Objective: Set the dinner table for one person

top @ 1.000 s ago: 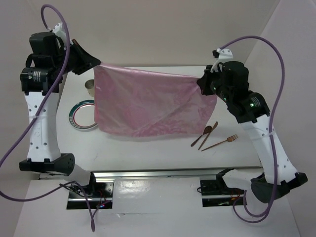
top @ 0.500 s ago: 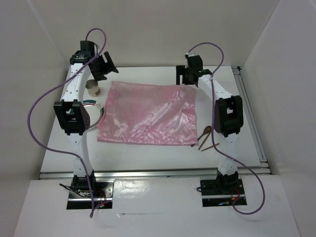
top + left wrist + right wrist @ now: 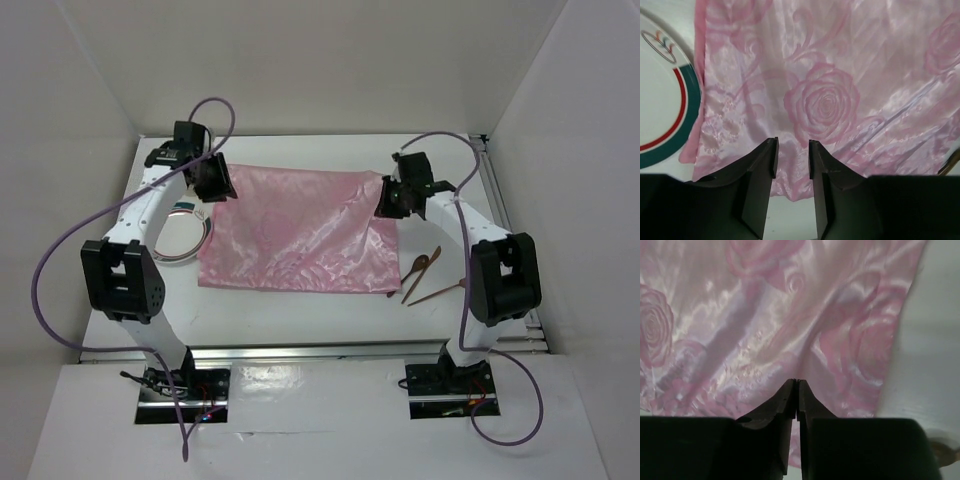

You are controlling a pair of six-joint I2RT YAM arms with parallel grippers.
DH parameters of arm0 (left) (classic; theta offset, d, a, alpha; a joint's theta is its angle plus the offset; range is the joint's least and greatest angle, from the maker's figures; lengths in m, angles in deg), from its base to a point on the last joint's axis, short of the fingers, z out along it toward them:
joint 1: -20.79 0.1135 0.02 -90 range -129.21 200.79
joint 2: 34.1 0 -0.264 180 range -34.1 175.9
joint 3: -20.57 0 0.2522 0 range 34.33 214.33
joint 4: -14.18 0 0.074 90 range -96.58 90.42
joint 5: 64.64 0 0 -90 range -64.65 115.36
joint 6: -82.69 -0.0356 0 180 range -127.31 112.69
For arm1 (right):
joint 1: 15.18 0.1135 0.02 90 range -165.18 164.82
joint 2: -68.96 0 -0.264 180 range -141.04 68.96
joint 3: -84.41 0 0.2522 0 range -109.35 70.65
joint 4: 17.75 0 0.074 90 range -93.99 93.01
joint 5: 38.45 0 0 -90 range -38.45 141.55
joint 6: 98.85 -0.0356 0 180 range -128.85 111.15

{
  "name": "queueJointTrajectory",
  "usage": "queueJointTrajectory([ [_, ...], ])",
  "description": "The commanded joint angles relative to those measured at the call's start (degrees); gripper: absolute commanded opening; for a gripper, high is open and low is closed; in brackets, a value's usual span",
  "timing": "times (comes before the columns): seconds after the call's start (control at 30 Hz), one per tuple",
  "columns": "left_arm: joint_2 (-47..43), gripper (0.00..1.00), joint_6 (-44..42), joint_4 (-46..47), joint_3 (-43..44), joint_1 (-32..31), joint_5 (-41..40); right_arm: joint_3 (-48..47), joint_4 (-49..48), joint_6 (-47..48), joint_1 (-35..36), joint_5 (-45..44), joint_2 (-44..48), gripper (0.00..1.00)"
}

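Dinner table (image 3: 300, 310) lies white and wide under both my arms, with metal rails along its edges. A pink rose-patterned cloth (image 3: 300, 235) is spread over its middle, slightly rumpled. A plate (image 3: 660, 115) with a green and red rim sits at the cloth's left edge. My left gripper (image 3: 790, 150) hovers over the cloth, jaws apart and empty. My right gripper (image 3: 796, 385) hangs above it, fingertips pressed together on nothing. Brown cutlery (image 3: 420, 270) lies just right of the cloth.

Pink cloth (image 3: 300, 235), held aloft before, now flat on dinner table (image 3: 300, 315).
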Motion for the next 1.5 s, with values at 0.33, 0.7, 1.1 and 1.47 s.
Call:
queueJointTrajectory([
  [0.33,5.26,0.51,1.1,3.67,-9.79,-4.55,-2.57,12.33,2.59,-8.81,-4.07,2.9,3.65,0.0],
  [0.7,11.85,0.55,2.24,4.29,-10.94,-5.17,-2.13,10.85,3.19,-12.84,-2.83,-0.5,-5.38,0.0],
  [1.1,14.58,0.62,1.63,-0.64,-6.98,-8.33,-1.34,6.53,10.59,-15.06,-10.75,-10.28,-9.45,0.0],
  [1.47,1.24,0.81,4.18,-4.42,-7.49,-7.72,-8.46,4.68,6.64,-7.93,-7.85,0.88,-0.22,0.22],
])
